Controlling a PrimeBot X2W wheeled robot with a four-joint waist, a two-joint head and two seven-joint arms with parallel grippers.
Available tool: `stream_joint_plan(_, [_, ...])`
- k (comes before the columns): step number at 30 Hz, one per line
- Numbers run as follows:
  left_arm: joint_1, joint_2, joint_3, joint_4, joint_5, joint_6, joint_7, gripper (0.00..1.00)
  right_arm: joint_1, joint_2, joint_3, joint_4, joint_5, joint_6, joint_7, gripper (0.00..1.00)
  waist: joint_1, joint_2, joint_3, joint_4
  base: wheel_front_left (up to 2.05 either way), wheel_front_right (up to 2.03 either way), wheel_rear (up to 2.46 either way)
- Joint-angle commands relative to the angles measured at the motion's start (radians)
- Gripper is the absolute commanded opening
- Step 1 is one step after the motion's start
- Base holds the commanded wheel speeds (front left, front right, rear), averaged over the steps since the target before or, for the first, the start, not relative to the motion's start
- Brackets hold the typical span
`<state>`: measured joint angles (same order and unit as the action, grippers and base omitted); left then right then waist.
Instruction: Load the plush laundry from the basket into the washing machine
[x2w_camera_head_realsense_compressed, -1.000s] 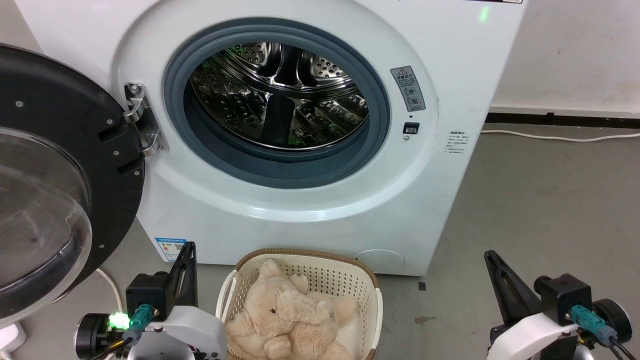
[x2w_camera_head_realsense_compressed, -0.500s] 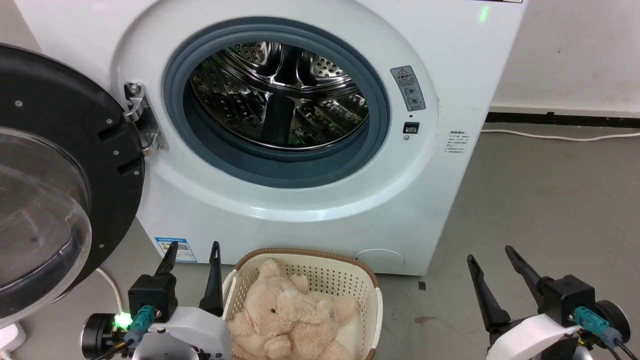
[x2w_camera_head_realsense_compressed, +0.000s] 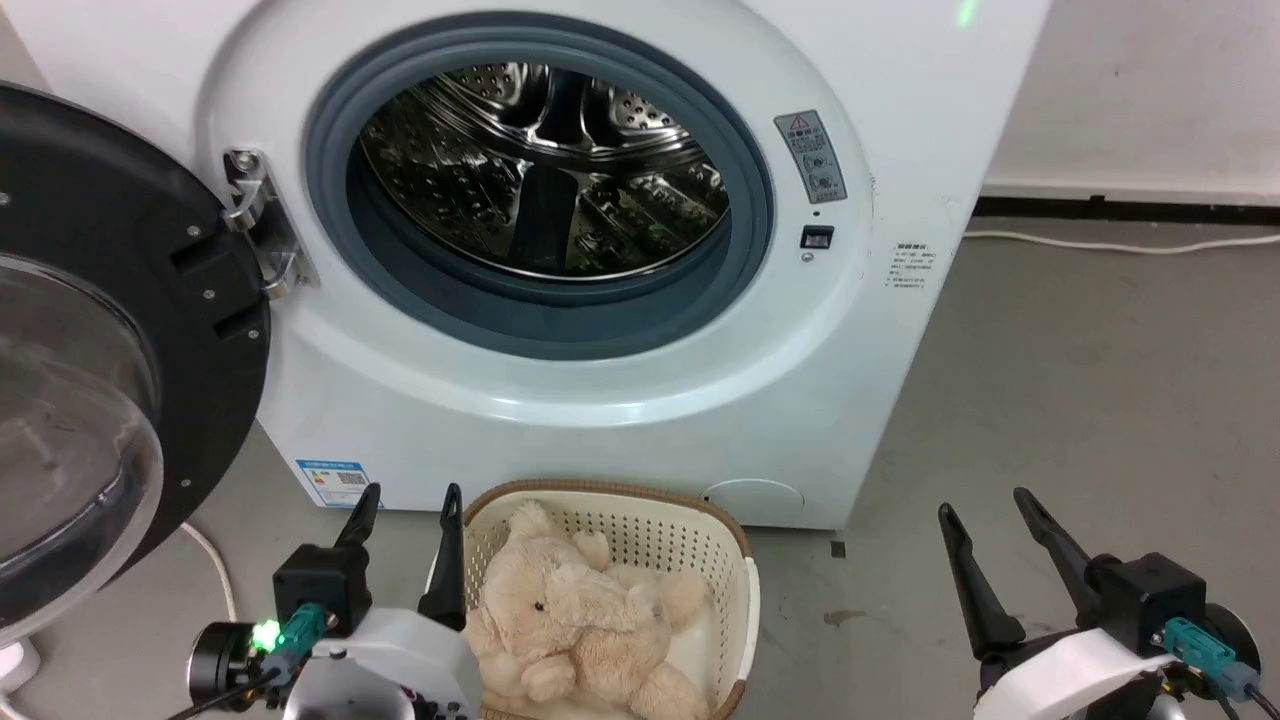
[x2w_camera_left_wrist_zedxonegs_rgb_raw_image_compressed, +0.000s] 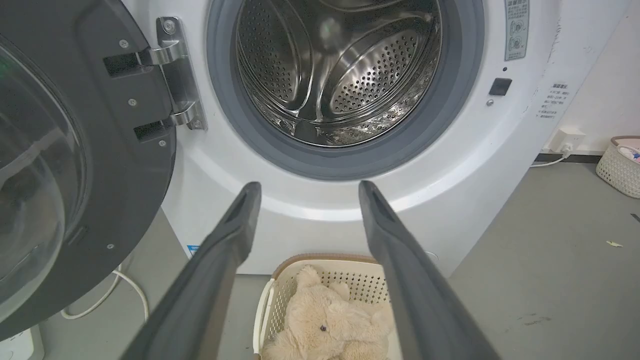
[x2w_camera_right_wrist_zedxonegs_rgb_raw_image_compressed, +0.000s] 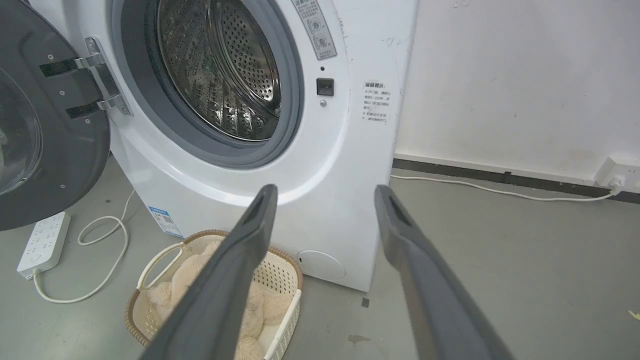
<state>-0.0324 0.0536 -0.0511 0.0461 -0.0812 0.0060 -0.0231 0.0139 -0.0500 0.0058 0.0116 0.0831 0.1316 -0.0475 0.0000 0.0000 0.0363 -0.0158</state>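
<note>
The plush laundry, a cream-beige teddy bear, lies in the basket on the floor just in front of the washing machine. The machine's black-framed glass door is swung open to the left, and the steel drum is bare. My left gripper stands open just left of the basket's rim. My right gripper is open over the floor, well right of the basket. The left wrist view looks between my left gripper's fingers at the bear. In the right wrist view my right gripper faces the washer.
A white power strip and a looped white cable lie on the floor left of the basket, below the door. Another cable runs along the wall on the right. A second small basket stands far off by the wall.
Both grippers were shut a second ago and have opened. The head view has since shifted slightly, so the washer and basket sit a little higher and further left.
</note>
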Motion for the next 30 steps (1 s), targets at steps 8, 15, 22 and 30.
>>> stream_joint_plan(8, [-0.068,0.012,-0.023,0.053,-0.033,-0.012,-0.008,1.0,-0.013,0.0,0.001,-0.007,0.039,0.0,-0.024,1.0,0.0,0.0,0.053,-0.018,0.0,0.0,0.0])
stream_joint_plan(15, [-0.156,0.029,-0.05,0.146,-0.062,-0.031,0.0,1.0,-0.043,0.0,0.002,-0.02,0.075,0.0,-0.042,1.0,0.0,0.0,0.134,-0.047,0.0,0.0,0.0])
stream_joint_plan(22, [-0.237,0.044,-0.083,0.224,-0.079,-0.046,0.018,1.0,-0.066,0.0,0.002,-0.031,0.109,0.0,-0.057,1.0,0.0,0.0,0.205,-0.067,0.0,0.0,0.0])
stream_joint_plan(30, [-0.333,0.073,-0.136,0.334,-0.086,-0.058,0.072,1.0,-0.092,0.0,0.004,-0.046,0.15,0.0,-0.074,1.0,0.0,0.0,0.295,-0.096,0.0,0.0,0.0])
